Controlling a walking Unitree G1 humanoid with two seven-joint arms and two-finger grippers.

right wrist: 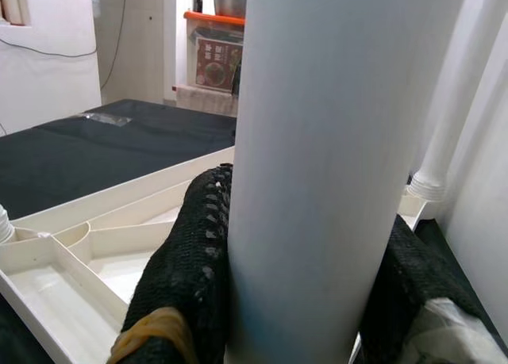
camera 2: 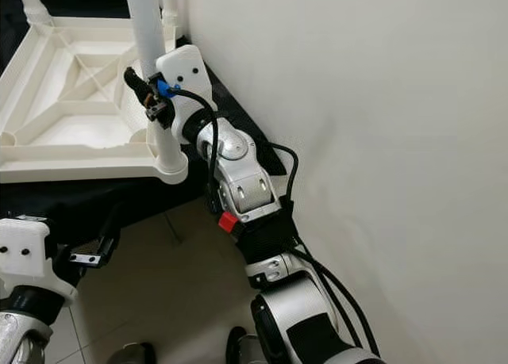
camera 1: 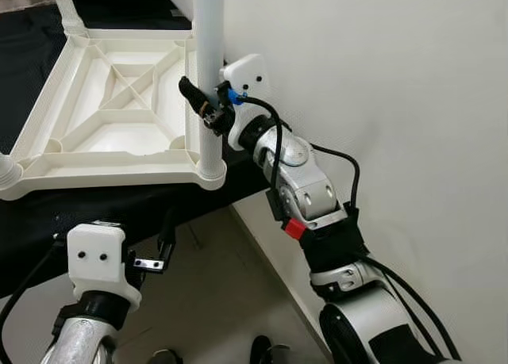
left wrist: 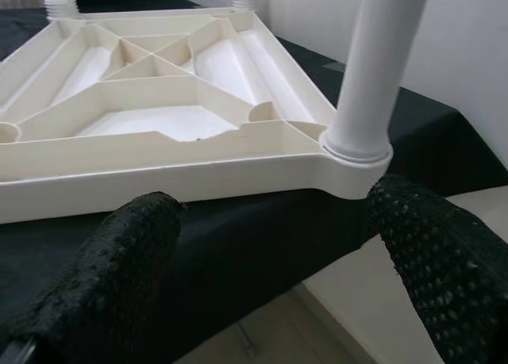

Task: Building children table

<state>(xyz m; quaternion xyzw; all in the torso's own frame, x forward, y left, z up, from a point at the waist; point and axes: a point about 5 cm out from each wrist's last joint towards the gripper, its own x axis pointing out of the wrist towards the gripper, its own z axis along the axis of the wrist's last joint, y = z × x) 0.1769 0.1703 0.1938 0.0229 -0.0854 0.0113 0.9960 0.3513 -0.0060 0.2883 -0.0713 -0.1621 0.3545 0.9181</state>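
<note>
With the right hand (camera 1: 208,109) clenched around the white leg (camera 1: 209,70) standing in the corner socket of the upturned tabletop (camera 1: 119,110) just below it, any sideways pull could tilt the leg out, while the left hand (left wrist: 262,277) hovers released nearby.

right pincer (camera 1: 208,104) clamps table leg (camera 1: 209,63) | tabletop (camera 1: 119,110) upside down | left pincer (camera 1: 155,253) low

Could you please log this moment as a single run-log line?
right gripper: shut on leg | leg: upright in tabletop corner socket | tabletop: upside down on black cloth | left gripper: open, below edge
</note>
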